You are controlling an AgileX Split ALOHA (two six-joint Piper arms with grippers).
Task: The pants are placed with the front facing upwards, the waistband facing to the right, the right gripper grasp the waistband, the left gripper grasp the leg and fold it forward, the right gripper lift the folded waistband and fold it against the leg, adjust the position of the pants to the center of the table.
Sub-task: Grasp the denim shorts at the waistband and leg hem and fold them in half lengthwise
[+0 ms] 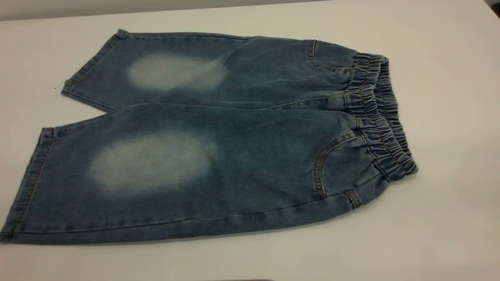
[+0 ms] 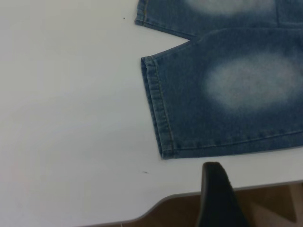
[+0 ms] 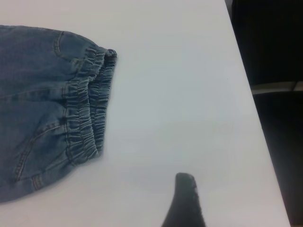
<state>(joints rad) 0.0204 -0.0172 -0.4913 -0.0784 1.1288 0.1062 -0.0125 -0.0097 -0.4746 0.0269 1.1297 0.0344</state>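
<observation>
The pants [image 1: 218, 140] lie flat on the white table [image 1: 449, 218], front side up, with a whitish oval on each leg. Their ruffled waistband [image 1: 381, 117] points right and the two leg hems [image 1: 35, 171] point left. Only a black tip of my left gripper [image 2: 215, 189] shows, hovering off the table's edge just short of the near leg hem [image 2: 156, 109]. A black tip of my right gripper [image 3: 185, 198] hangs over bare table, apart from the waistband [image 3: 87, 111]. Neither gripper touches the cloth or appears in the exterior view.
Bare white tabletop surrounds the pants on all sides. The table's rounded corner and brown floor [image 2: 265, 203] show below the left gripper. A dark drop-off [image 3: 274, 118] runs along the table's right edge.
</observation>
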